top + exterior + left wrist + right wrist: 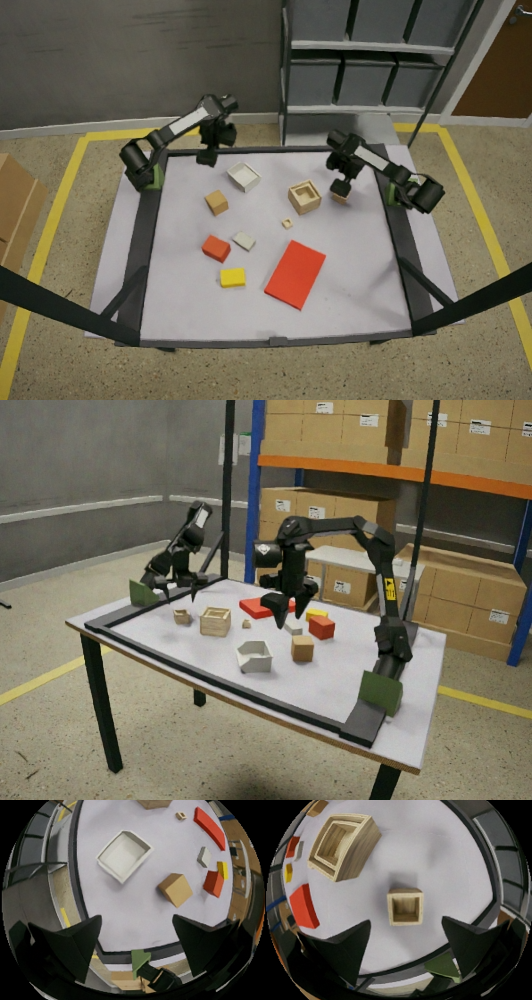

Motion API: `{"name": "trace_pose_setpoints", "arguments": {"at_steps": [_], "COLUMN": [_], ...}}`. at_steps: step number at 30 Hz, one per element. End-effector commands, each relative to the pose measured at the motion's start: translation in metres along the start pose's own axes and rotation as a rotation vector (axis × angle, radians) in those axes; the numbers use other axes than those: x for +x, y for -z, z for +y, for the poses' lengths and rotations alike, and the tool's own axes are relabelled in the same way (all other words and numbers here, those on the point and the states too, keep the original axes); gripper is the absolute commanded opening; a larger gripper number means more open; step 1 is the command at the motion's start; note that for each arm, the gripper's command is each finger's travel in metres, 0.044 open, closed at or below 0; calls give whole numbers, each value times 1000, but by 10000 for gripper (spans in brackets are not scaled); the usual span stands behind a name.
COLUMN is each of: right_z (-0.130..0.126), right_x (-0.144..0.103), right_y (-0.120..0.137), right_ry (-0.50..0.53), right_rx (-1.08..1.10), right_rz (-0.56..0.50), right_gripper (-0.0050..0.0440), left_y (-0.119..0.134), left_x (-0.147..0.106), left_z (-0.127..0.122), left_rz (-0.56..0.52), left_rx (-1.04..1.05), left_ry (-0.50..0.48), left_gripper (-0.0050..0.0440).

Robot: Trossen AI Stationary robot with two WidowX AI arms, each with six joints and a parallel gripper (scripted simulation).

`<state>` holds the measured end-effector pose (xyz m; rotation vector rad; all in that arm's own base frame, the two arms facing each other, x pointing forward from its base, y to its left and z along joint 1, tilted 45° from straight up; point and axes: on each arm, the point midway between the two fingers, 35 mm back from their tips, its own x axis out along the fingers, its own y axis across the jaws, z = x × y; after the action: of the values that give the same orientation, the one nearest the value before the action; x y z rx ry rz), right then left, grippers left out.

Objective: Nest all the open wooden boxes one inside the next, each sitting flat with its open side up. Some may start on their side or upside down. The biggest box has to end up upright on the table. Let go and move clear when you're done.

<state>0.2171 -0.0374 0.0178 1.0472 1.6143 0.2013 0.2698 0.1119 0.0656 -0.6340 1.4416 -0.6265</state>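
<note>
The biggest wooden box (306, 206) (215, 626) (361, 850) stands upright, with a smaller wooden box (304, 192) (338, 841) nested inside, open side up. A small wooden box (340, 198) (182, 617) (405, 908) stands apart, open side up. A tiny wooden box (287, 223) (246, 624) (180, 816) lies near the biggest box, its opening showing from above. My right gripper (341, 188) (181, 596) (407, 922) is open and empty above the small box. My left gripper (207, 158) (290, 620) (138, 919) is open and empty, high near the back edge.
A white tray (244, 177) (122, 855) and a tan block (216, 202) (176, 890) lie near my left gripper. A red block (216, 248), a grey block (244, 241), a yellow block (233, 277) and a flat red slab (296, 275) lie farther forward.
</note>
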Motion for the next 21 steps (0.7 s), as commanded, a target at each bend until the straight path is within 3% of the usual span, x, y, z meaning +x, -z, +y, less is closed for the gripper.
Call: {"name": "trace_pose_setpoints", "arguments": {"at_steps": [1,21], "right_z": [1,1], "right_x": [-2,-2], "right_y": [-3,-2], "right_ry": [3,2], "right_rx": [-9,-7], "right_rz": [-4,-10], "right_gripper": [400,400], "left_y": [-3,-2], "left_x": [-5,-4], "left_z": [0,-1], "left_rz": [-13,-11], "left_rx": [12,10], "left_ry": [-10,-12], "left_gripper": [400,400]}}
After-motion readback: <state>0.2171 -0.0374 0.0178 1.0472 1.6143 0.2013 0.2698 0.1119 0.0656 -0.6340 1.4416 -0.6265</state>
